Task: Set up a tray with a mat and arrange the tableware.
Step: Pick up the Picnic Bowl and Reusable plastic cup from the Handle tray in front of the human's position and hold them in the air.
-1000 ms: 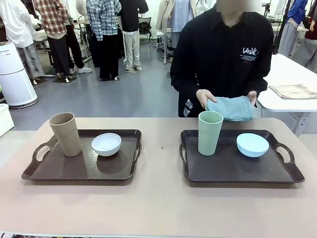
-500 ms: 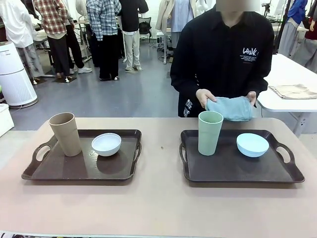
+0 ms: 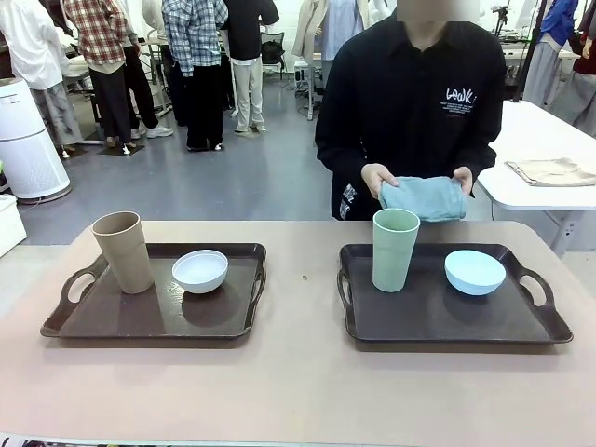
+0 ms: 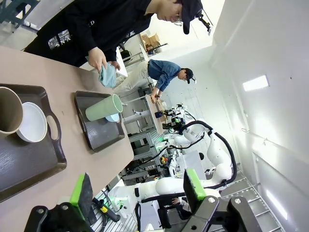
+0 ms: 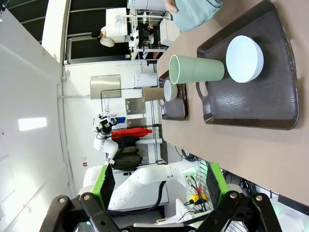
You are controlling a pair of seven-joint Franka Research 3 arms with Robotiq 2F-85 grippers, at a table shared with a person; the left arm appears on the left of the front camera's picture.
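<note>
Front view. In the lower left, a dark tray (image 3: 112,321) carries a tan cup (image 3: 123,251) and a white bowl (image 3: 200,270). In the lower right, a second tray (image 3: 438,321) carries a green cup (image 3: 395,250) and a light blue bowl (image 3: 475,272). At upper centre-right, a person's hand (image 3: 376,179) holds a folded blue-grey mat (image 3: 424,198) above the table's far edge, clear of both trays.

Wrist views. The left gripper (image 4: 136,187) and the right gripper (image 5: 159,184) have their fingers spread wide and hold nothing.

Risk. Both trays are occupied, so laying the mat before the tableware is lifted off would probably topple the tall, narrow-based green cup. A careless reach could do the same.

Obscured. The folds conceal the mat's full size, and the cloth hides the fingertips. How high the grippers are above the table cannot be judged.
</note>
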